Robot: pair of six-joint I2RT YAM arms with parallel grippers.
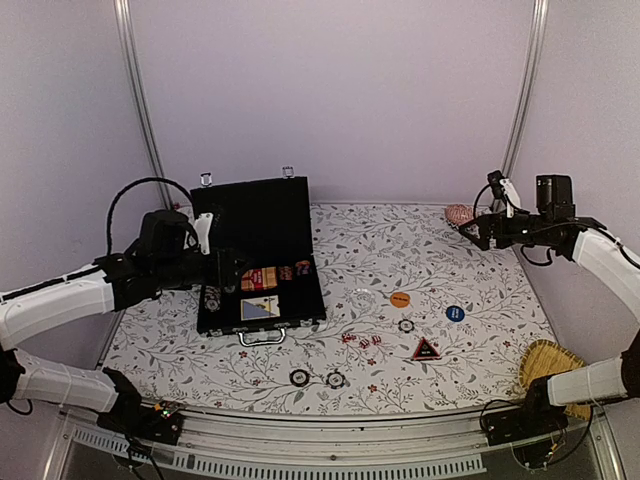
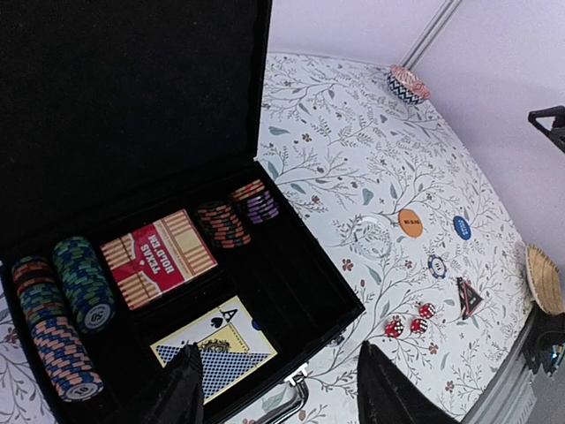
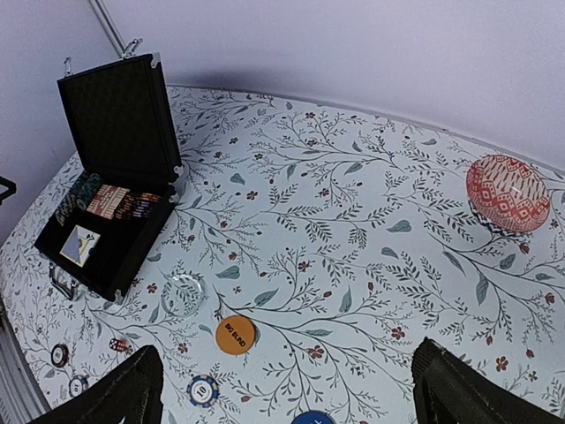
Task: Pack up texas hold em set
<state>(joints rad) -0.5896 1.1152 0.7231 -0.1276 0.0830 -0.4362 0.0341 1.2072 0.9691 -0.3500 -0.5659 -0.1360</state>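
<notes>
You're mid-gathering, left gripper (image 2: 281, 358) and right gripper (image 3: 287, 353) both apart, empty: next, 3 red dice (image 1: 364, 341) into the black hinged briefcase (image 1: 255, 215).

Floral tablecloth (image 1: 400, 240), pink patterned bowl (image 1: 459, 213), woven straw mat (image 1: 550, 365) at edge

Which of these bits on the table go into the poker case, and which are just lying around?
Belong to the job: black case, loose chips, red dice, orange disc, blue disc, black-red triangle.
Just lying about: pink patterned dish, woven straw mat.
</notes>
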